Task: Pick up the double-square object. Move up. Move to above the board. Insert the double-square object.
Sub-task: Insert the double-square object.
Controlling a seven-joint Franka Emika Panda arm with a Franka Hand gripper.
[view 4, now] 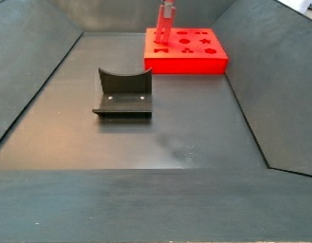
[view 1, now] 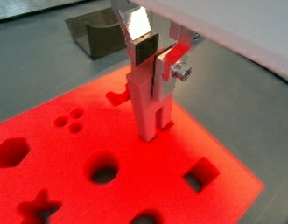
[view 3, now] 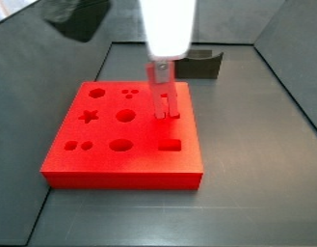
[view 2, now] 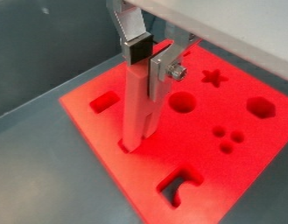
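Double-square object (view 1: pixel 150 101) stands upright between end effector (view 1: pixel 156 54) fingers.

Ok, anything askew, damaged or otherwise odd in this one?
Nothing stands out. The gripper holds the double-square object upright, its lower end at a hole near the edge of the board. The board lies flat and intact, and the dark grey U-shaped block sits apart on the floor.

Dark grey fixture (view 4: pixel 121 92), an upright bracket with a scooped top edge on a flat base plate: left of centre in a side view, upper centre-right in a side view (view 3: pixel 199 66), upper left in a wrist view (view 1: pixel 97 35). Resting on matte dark grey floor (view 4: pixel 184 142), between sloping dark walls (view 4: pixel 31 76).
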